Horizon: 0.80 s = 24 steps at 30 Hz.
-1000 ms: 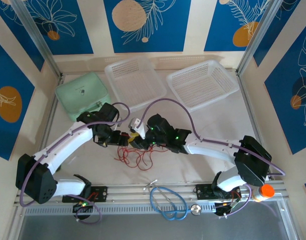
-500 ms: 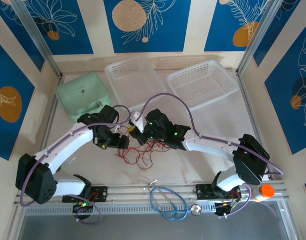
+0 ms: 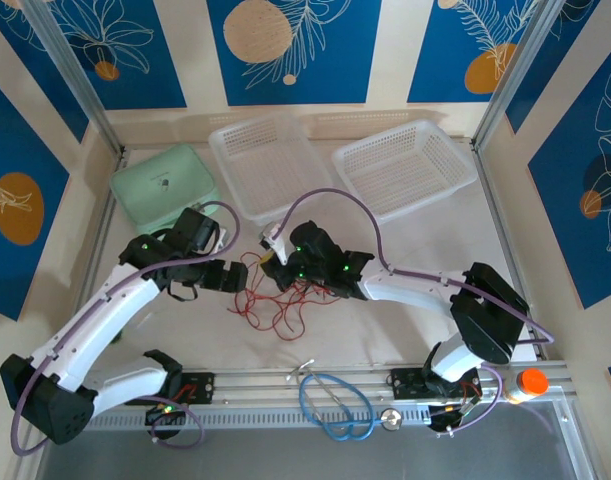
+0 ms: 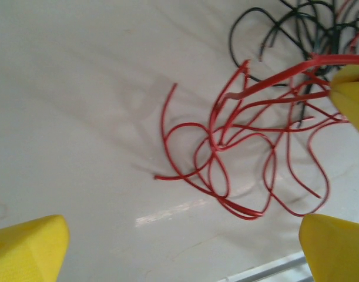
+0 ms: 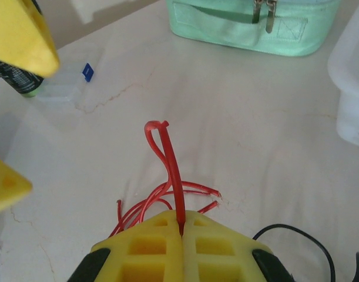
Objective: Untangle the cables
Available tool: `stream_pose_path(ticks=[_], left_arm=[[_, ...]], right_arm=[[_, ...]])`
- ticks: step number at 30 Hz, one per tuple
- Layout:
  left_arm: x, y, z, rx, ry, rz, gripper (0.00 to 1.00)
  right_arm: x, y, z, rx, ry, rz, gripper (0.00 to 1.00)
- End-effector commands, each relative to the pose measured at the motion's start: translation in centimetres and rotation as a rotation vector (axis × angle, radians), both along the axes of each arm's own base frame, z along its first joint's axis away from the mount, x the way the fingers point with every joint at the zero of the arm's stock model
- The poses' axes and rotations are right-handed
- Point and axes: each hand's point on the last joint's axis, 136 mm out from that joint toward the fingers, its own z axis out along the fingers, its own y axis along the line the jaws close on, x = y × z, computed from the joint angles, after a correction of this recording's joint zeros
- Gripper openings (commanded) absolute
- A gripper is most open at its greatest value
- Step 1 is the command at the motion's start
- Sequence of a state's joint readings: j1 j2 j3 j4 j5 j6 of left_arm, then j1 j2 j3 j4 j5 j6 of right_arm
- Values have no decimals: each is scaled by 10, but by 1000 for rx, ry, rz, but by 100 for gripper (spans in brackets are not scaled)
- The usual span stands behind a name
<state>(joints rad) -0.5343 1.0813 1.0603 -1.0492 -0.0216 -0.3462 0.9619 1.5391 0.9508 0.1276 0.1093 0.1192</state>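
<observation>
Right hand (image 5: 182,232) is pinched shut on one red cable (image 5: 172,164), with a loop sticking up out of it. Left hand (image 4: 182,229) is spread wide apart, hovering over the cables (image 4: 244,153), a red and black tangle lying mid-surface (image 3: 415,325) between both hands.

Mint-green zip pouch (image 3: 165,188) sits back left on the white table (image 3: 385,335). Two clear mesh baskets are side by side at the back. The left basket (image 3: 270,165) is just beside the pouch, the right basket (image 3: 405,168) is angled. Looped blue stethoscope lies over the near aluminium rail (image 3: 255,390). Orange-capped bottle (image 3: 526,384) is at the near right corner. Wall panels (image 3: 295,50) are blue with a leaf print.
</observation>
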Motion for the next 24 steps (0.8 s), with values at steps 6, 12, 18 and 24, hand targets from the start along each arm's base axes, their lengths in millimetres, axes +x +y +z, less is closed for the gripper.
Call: stream_pose_path(ticks=[6,12,18,24], left_arm=[[12,28,41,-35,-151,220,93],[22,27,61,-145,-213,267,88],[30,22,65,-201,-258,270,85],[31,22,71,-217,-285,270,85]], right_arm=[[1,0,-7,-2,80,-36,0],[-13,7,-12,10,188,-13,0],[-27,30,-2,117,327,54,0],[-31,62,0,187,559,98,3]])
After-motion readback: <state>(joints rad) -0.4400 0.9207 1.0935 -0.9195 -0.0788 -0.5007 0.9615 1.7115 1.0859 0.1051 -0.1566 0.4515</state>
